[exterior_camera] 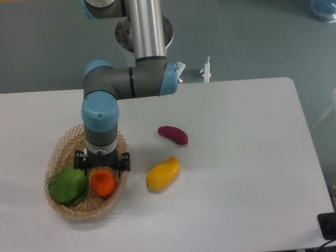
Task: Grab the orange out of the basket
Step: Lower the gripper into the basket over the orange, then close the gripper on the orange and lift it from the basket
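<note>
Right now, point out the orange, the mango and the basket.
orange (pixel 103 183), fixed camera, middle of its visible front.
mango (pixel 163 173), fixed camera, centre of its body.
basket (pixel 79 211), fixed camera, near rim of the weave.

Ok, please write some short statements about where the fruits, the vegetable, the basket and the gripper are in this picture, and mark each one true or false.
1. The small round orange fruit lies inside the oval woven wicker basket. True.
2. The elongated yellow mango lies in the basket. False: it lies on the white table, to the right of the basket.
3. The two-finger gripper is above the basket, over the orange. True.
4. The dark purple oblong vegetable touches the mango. False: they lie apart, with bare table between them.
5. A leafy green vegetable lies in the basket to the left of the orange. True.
6. The gripper holds the mango. False: the mango lies on the table, away from the gripper.
</note>
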You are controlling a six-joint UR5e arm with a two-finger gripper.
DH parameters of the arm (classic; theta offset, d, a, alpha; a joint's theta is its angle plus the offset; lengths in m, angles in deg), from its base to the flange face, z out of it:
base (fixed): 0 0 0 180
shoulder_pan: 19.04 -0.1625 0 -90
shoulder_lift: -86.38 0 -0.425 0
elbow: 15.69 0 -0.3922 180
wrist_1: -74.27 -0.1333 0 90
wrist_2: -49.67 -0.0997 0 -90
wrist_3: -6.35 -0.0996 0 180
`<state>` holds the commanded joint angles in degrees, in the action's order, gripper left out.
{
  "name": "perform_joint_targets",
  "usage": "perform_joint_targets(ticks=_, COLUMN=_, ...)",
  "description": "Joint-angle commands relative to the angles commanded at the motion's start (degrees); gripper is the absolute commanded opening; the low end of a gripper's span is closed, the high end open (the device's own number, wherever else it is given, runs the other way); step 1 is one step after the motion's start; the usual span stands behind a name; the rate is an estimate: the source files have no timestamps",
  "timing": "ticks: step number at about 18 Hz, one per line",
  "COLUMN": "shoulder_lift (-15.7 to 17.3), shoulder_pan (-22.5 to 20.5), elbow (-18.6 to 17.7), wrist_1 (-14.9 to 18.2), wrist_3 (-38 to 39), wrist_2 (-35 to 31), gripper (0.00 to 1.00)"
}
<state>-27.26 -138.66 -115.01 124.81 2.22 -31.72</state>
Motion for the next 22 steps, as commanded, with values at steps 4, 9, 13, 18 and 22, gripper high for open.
perform_joint_targets(ticks=4, shoulder_lift=-1.23, shoulder_pan=0.79, elbow=0.09, wrist_1=0.0, wrist_3=0.97, wrist_2=0.09, gripper=1.0)
perform_joint_targets(ticks=9, shoulder_lift=-2.29, shoulder_pan=1.49, elbow=0.09, wrist_1=0.0, wrist_3=2.2, wrist_2=0.0, gripper=1.0)
perform_joint_targets(ticks=13, shoulder_lift=-2.64, shoulder_pan=1.5, elbow=0.17, wrist_1=-0.09, wrist_3=2.2, wrist_2=0.0, gripper=0.92)
perform_joint_targets(ticks=18, shoulder_lift=-2.73, shoulder_pan=1.5, elbow=0.79, wrist_1=0.0, wrist_3=2.38, wrist_2=0.0, gripper=0.56)
perform_joint_targets(ticks=22, shoulder_lift=-2.29, shoulder_pan=1.5, elbow=0.79, wrist_1=0.09, wrist_3=2.29, wrist_2=-0.44, gripper=0.5)
